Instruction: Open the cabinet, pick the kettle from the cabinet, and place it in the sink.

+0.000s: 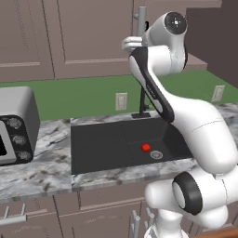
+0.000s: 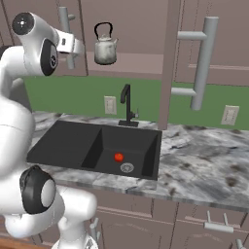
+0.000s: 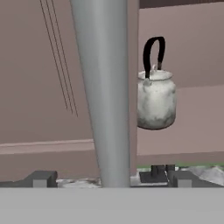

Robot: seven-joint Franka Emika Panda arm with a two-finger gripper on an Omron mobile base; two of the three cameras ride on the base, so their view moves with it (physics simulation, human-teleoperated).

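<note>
One kettle [image 2: 105,48] stood in the open cabinet [image 2: 141,29], one red ball [image 2: 118,157] lay in the sink [image 2: 68,143], and the gripper [image 3: 109,178] gaped empty.

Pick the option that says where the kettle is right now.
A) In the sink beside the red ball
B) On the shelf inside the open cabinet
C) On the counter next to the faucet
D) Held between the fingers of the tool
B: the kettle stands on the cabinet shelf behind an open door, well above the sink, with nothing gripping it.
</note>
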